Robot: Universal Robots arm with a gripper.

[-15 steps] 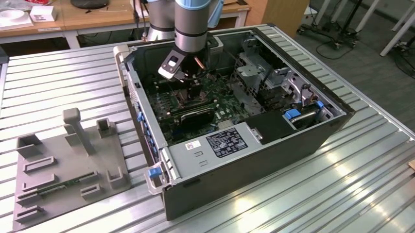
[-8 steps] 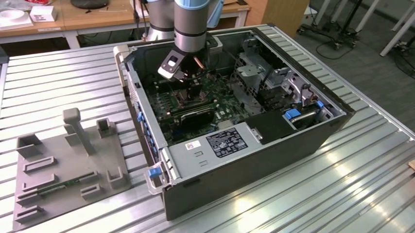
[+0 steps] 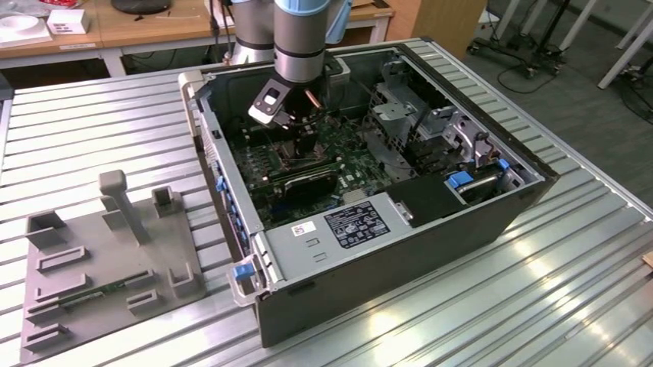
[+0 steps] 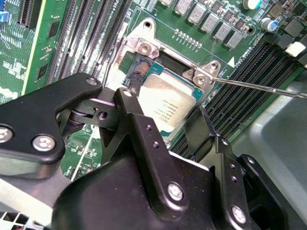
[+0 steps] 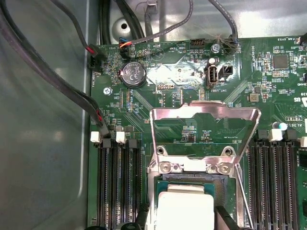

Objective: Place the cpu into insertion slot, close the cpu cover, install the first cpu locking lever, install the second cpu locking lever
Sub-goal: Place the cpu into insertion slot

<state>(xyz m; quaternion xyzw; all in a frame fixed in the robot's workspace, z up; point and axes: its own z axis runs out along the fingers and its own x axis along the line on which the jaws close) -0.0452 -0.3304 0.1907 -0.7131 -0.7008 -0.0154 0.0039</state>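
Square pale silver chip [image 4: 168,100] held level just over the socket [image 5: 192,182] at the tip of the claw [image 4: 165,115], socket square with dark centre and silver rim, cover [image 5: 201,111] a thin silver windowed frame, swung open, just beyond the claw's tip

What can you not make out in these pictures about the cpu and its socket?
1. Second wrist view: the gripper covers part of the cpu, so its alignment with the insertion slot is unclear.
2. First wrist view: the picture's edge cuts off the cpu, beside the raised cpu cover.
3. Exterior view: the arm hides the insertion slot.
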